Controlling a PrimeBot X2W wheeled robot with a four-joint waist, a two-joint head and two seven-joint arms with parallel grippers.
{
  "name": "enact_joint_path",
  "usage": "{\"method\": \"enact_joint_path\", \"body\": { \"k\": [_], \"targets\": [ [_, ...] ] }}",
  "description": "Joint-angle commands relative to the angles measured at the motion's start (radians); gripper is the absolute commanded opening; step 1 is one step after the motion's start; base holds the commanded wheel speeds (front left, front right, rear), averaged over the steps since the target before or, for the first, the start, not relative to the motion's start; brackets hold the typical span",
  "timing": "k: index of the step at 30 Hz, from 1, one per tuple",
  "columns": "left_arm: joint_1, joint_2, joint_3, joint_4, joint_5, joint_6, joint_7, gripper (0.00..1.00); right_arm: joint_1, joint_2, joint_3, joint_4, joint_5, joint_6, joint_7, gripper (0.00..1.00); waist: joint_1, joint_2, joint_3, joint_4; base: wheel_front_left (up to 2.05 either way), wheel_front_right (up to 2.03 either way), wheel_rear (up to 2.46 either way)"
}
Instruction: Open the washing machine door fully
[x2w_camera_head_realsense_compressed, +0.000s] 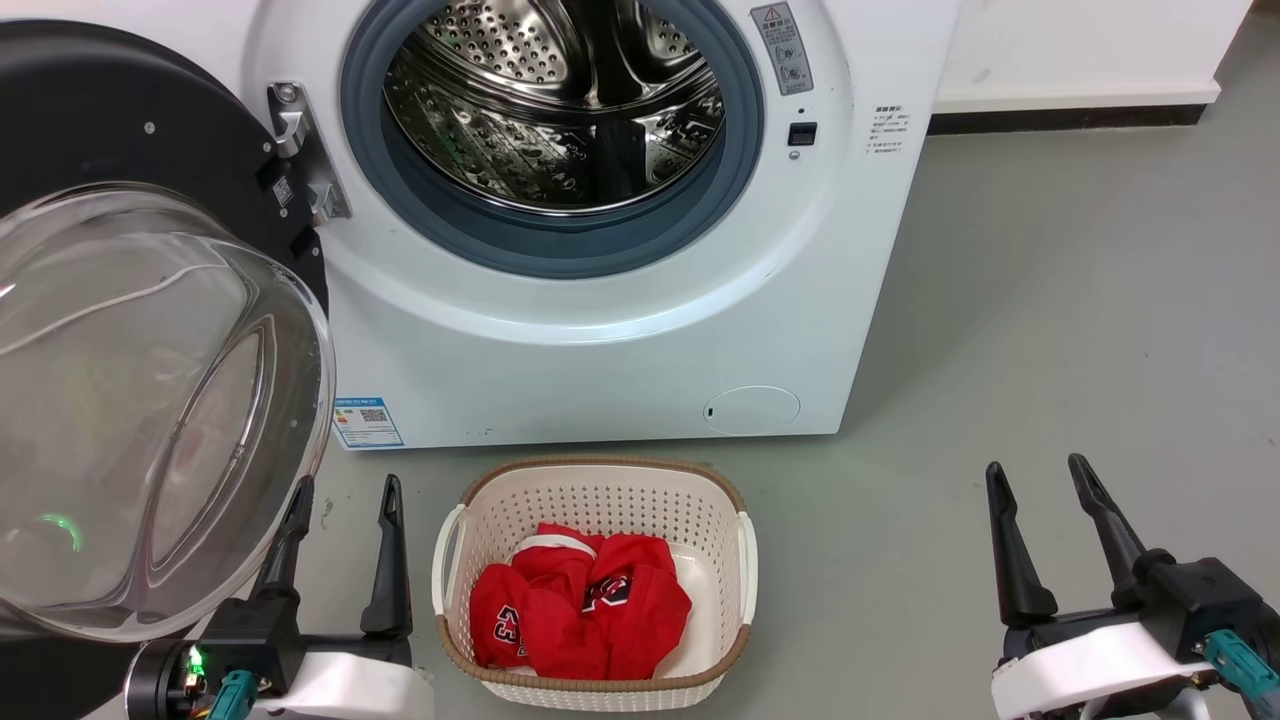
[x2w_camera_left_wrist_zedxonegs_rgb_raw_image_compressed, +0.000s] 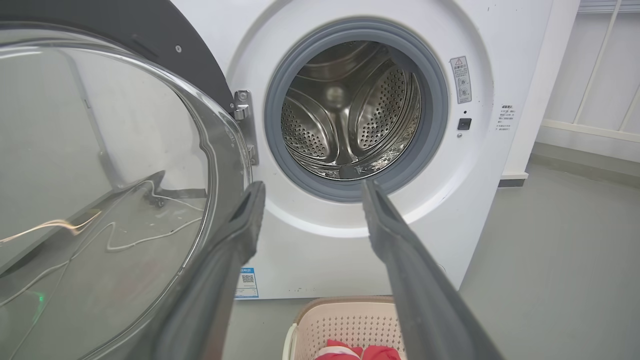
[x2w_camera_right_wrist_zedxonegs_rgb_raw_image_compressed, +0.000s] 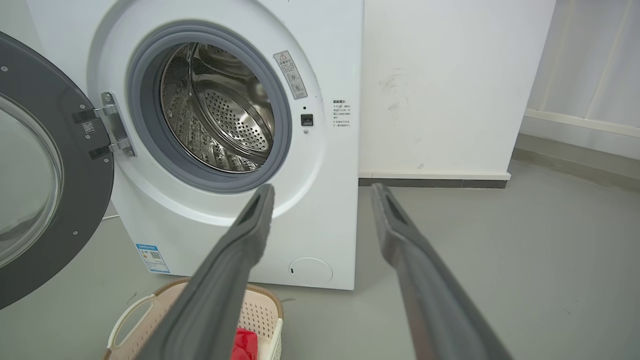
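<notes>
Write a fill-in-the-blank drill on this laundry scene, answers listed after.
The large round glossy black washing machine door is ____, not shut.
The cream perforated plastic basket holds a ____ garment.
The left gripper and right gripper, dark-fingered, both grip ____.
Missing: open; red; nothing.

On the floor, the washing machine (x2w_camera_head_realsense_compressed: 600, 350) stands with its washing machine door (x2w_camera_head_realsense_compressed: 150, 400) swung out on the left of the drum opening (x2w_camera_head_realsense_compressed: 555, 110). Before the machine is a basket (x2w_camera_head_realsense_compressed: 600, 470) with clothing (x2w_camera_head_realsense_compressed: 590, 600) in it. The left gripper (x2w_camera_head_realsense_compressed: 347, 490) is between door and basket, perhaps touching the door. The right gripper (x2w_camera_head_realsense_compressed: 1035, 470) is well to the right of the basket.
</notes>
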Motion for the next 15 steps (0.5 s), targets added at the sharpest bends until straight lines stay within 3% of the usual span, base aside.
{"method": "enact_joint_path", "body": {
  "k": [1, 15],
  "targets": [
    [-0.006, 0.0, 0.003, 0.003, -0.004, 0.004, -0.002, 1.0, 0.007, 0.001, 0.001, 0.003, 0.004, 0.0, -0.001, 1.0, 0.0, -0.0001, 0.002, -0.001, 0.0, 0.0, 0.0],
    [-0.02, 0.0, 0.016, 0.013, -0.005, -0.005, -0.002, 1.0, -0.009, 0.001, 0.001, 0.02, 0.021, 0.0, -0.011, 1.0, 0.0, -0.0001, 0.008, -0.002, 0.0, 0.0, 0.0]
  ]
}}
